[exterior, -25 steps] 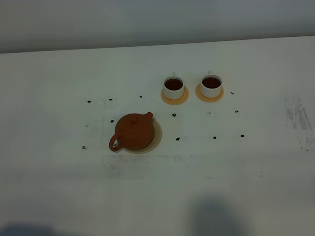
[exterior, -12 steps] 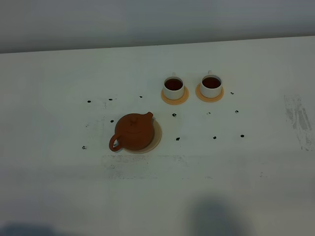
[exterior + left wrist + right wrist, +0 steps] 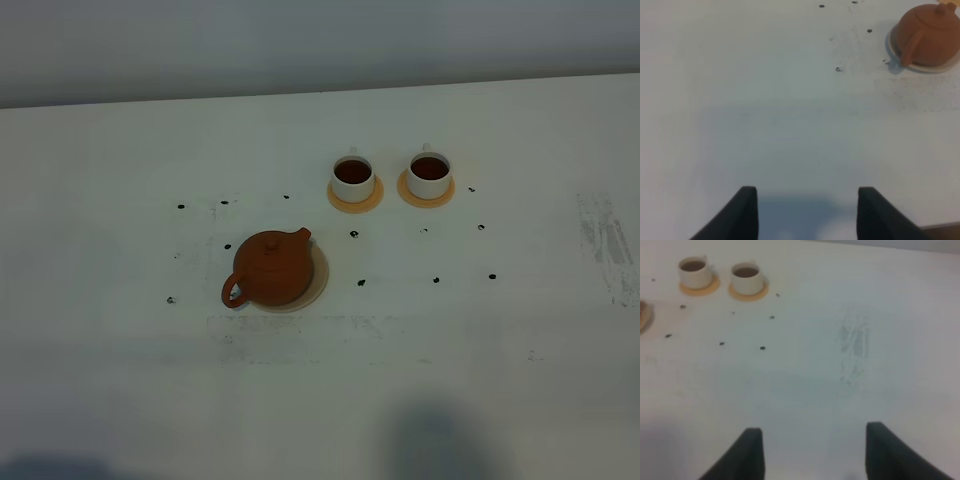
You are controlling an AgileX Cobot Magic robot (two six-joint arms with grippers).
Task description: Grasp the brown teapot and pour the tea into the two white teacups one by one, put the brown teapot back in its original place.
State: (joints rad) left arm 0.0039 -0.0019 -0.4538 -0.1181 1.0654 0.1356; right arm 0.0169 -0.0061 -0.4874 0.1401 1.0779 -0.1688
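Left tool: fingers part open, nothing between them, over bare white desk, well apart from the teapot. Right tool: likewise part open and empty, over bare desk, well apart from the cups. Neither tool shows in the high view. Teapot sits upright on the beige disc, lid on, loop handle toward the near left, spout toward the far right. Disc rim shows on the pot's right side. Beyond and to the right, left cup and right cup stand side by side, apart, each on its own orange coaster, both holding dark tea. Small dark specks are scattered on the desk around pot and cups. A grey scuffed patch marks the desk's right side.
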